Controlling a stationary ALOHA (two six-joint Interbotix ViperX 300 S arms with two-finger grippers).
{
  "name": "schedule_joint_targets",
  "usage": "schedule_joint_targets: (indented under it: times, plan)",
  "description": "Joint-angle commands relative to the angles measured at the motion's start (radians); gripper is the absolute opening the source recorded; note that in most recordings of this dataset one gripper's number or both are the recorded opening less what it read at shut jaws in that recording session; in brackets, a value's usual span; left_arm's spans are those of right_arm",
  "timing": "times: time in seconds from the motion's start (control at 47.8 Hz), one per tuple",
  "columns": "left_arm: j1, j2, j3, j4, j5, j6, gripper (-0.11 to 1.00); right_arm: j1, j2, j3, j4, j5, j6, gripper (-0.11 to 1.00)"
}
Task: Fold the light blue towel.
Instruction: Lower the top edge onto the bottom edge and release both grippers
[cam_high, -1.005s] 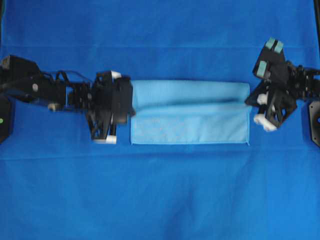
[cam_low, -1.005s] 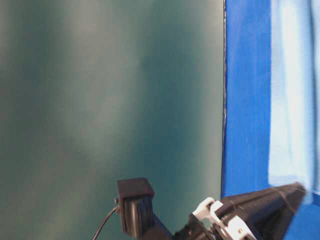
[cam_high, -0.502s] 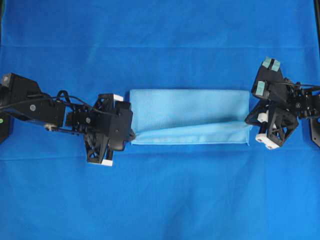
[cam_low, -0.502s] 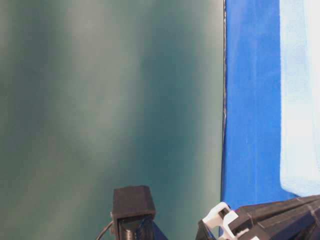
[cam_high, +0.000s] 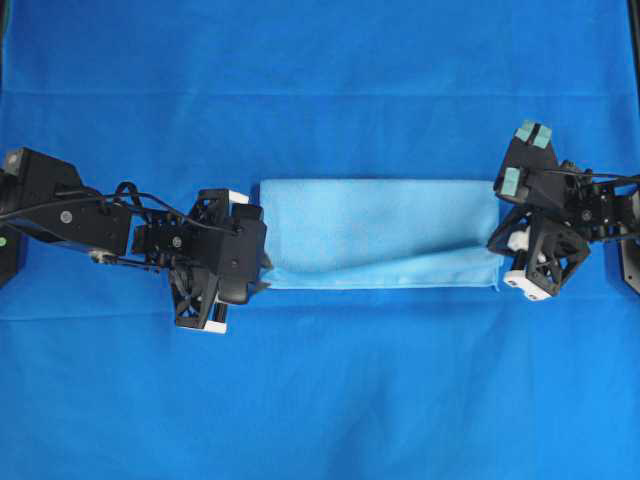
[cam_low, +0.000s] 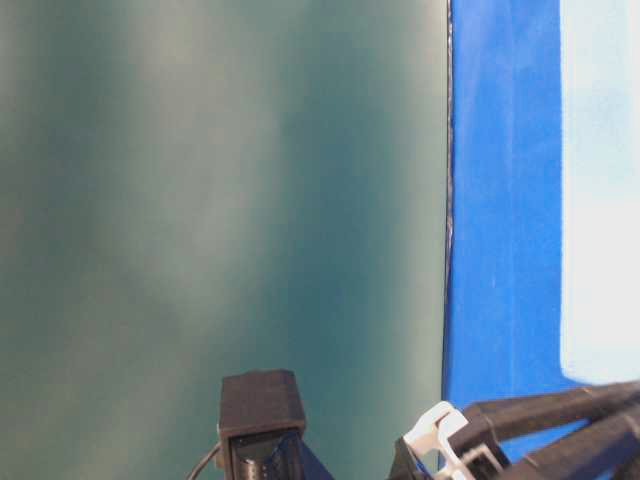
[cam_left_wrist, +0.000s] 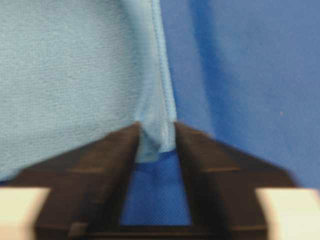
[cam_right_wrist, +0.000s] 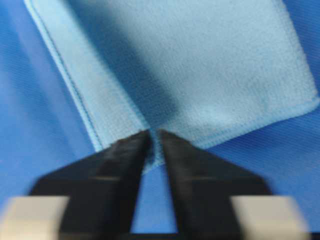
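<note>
Light blue towel (cam_high: 380, 232): woven microfibre, stitched hem, folded rectangular strip.

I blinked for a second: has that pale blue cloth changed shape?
Yes. The light blue towel has changed a little: its top layer has shifted, while its near edge lies about where it was.

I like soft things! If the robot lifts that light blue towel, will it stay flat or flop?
Probably flop: the light blue towel is thin and lies folded, its near layer sagging unevenly. It bunches between the left fingers, so likely soft and light.
</note>
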Motion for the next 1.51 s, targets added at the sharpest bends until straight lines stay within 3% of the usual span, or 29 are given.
schedule_joint_targets:
  times: [0.0,0.084,0.126,0.272,0.502,0.628,0.942,1.109,1.486]
  plan:
    - [0.0,-0.014,-0.015,-0.002,-0.006,0.002,0.47,0.006,0.0,-0.025,-0.002,-0.003,0.002,0.38]
    - [0.0,-0.026,-0.015,-0.002,0.002,0.005,0.71,0.011,-0.011,-0.028,-0.005,-0.002,-0.006,0.61]
    - [0.0,-0.038,-0.015,-0.002,0.006,0.009,0.75,0.011,-0.023,-0.029,-0.005,0.002,-0.006,0.66]
    - [0.018,-0.101,-0.008,-0.002,0.017,0.021,0.69,0.011,-0.078,-0.031,-0.014,0.026,-0.015,0.6]
    - [0.106,-0.135,-0.002,-0.002,0.018,0.023,0.68,0.009,-0.199,-0.034,-0.097,0.083,-0.012,0.61]
    - [0.14,-0.13,-0.008,0.0,0.018,0.028,0.68,-0.04,-0.221,-0.025,-0.138,0.092,-0.006,0.61]
    - [0.215,-0.051,-0.018,-0.002,0.018,0.081,0.68,-0.195,-0.071,-0.026,-0.221,0.077,-0.006,0.61]
    - [0.258,-0.009,-0.025,-0.002,0.012,0.1,0.68,-0.249,0.041,-0.028,-0.249,0.003,-0.012,0.61]
    - [0.301,0.06,-0.032,-0.002,-0.009,0.117,0.68,-0.305,0.156,-0.029,-0.258,-0.067,-0.015,0.61]
